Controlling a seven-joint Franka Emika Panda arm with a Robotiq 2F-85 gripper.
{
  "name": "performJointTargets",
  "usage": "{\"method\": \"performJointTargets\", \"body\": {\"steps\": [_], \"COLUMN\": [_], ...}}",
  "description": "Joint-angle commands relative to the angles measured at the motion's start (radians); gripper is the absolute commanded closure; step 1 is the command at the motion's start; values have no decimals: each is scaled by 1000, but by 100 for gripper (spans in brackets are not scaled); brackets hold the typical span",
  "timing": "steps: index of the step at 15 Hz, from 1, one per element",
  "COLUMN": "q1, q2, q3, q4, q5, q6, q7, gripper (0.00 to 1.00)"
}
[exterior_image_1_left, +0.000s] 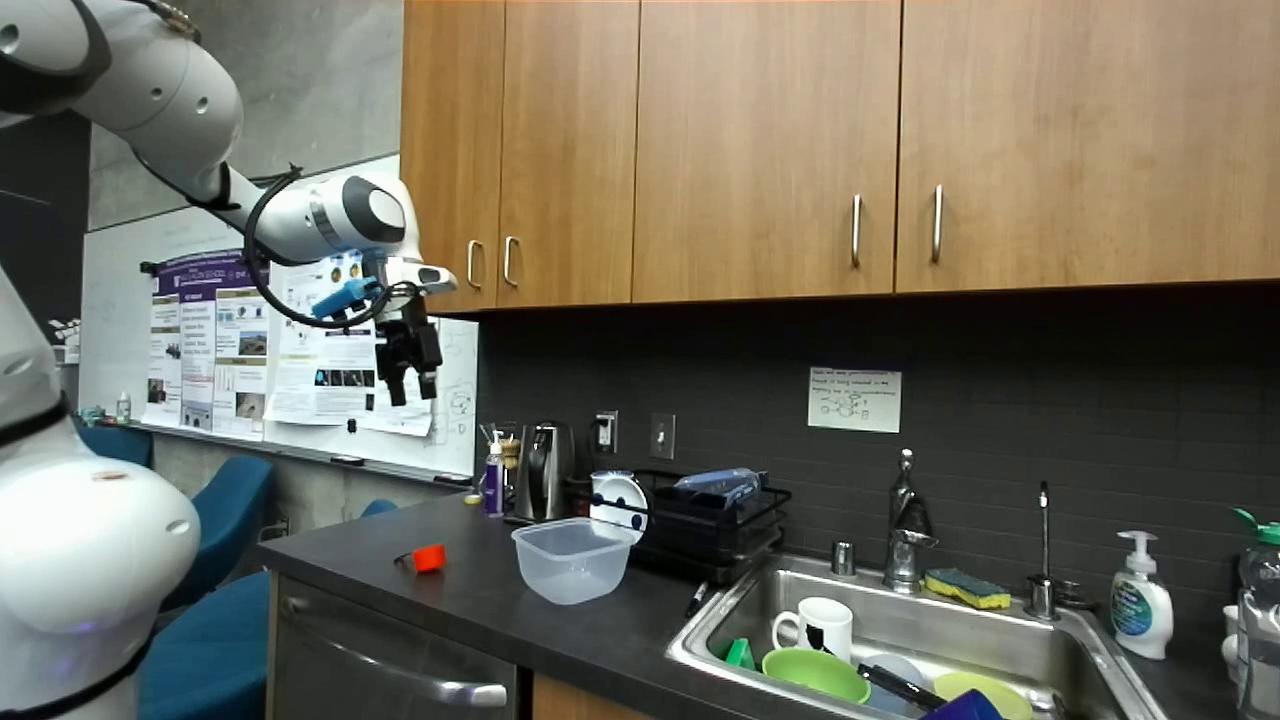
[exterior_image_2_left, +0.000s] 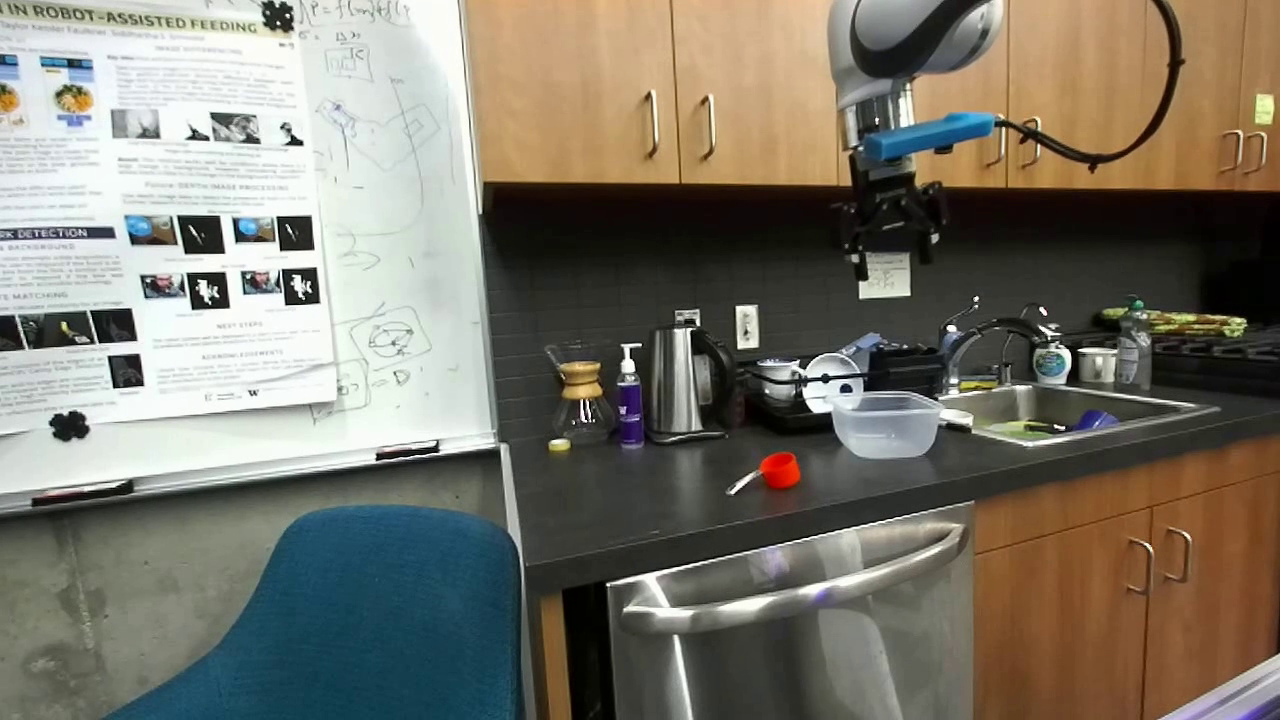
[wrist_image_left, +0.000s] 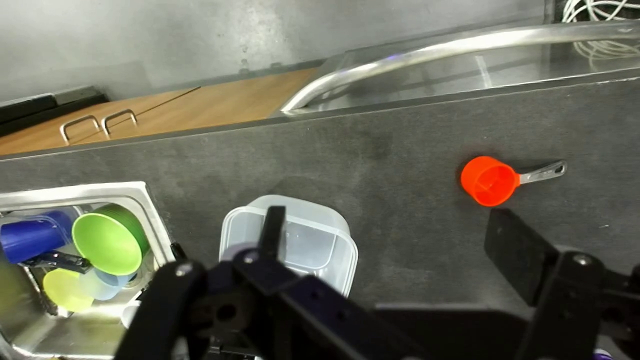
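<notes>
Smooth plastic measuring cup, translucent plastic tub, matt countertop

The stainless-steel dishwasher fits under a dark grey countertop. Behind and above the dishwasher runs a black tiled backsplash; wood-grain wall cabinets hang higher above the dishwasher. To its right, seen from the front, stand wooden base cabinets; to its left, blue chairs and a whiteboard bearing research posters, on a raw concrete wall.
</notes>
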Motion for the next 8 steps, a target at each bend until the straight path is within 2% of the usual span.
{"method": "performJointTargets", "body": {"steps": [1, 8], "q1": [17, 12], "q2": [-10, 38], "q3": [-30, -54], "q4": [-10, 14], "q5": [15, -1], "q6": [7, 35], "q7": [8, -13], "gripper": [0, 0]}}
